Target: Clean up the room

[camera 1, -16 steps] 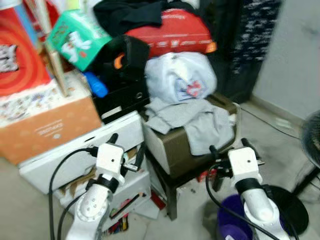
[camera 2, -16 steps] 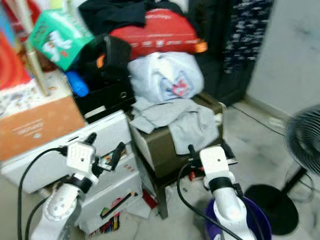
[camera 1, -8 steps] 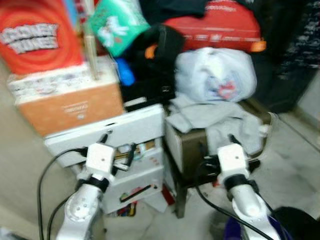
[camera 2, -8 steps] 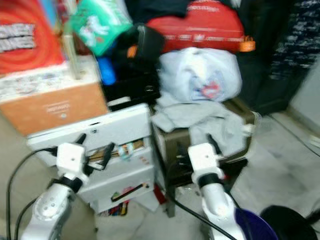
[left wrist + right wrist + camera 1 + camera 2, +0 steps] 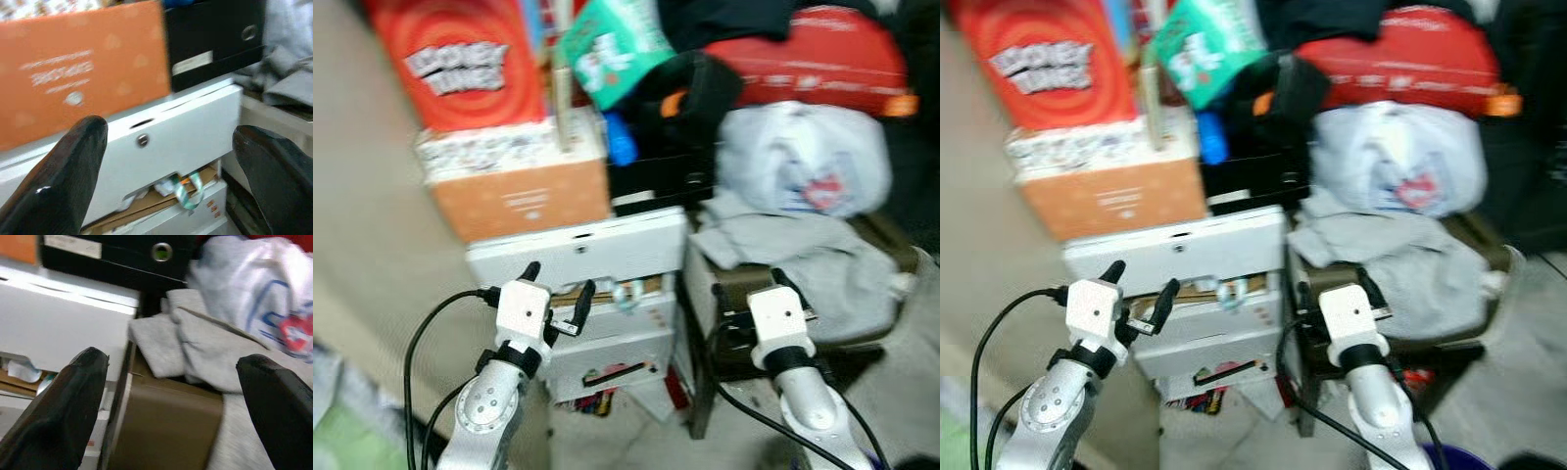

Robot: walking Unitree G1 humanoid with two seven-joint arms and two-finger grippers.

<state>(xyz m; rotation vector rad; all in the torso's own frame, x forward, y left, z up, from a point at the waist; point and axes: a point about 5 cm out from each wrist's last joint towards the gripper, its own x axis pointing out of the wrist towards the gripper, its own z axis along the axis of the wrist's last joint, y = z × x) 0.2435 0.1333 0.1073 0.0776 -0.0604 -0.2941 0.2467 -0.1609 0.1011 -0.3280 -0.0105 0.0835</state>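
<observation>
The view is swung leftward; the white drawers [image 5: 607, 294] are now faced, both end effectors [image 5: 556, 290] [image 5: 751, 284] held open, empty.

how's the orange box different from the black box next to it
The orange box is plain cardboard with small white print; the black box carries a white label and a round metal ring. The orange box has a patterned white box stacked on it, while the black box is topped by dark bags. Both sit on the white drawer unit.
</observation>
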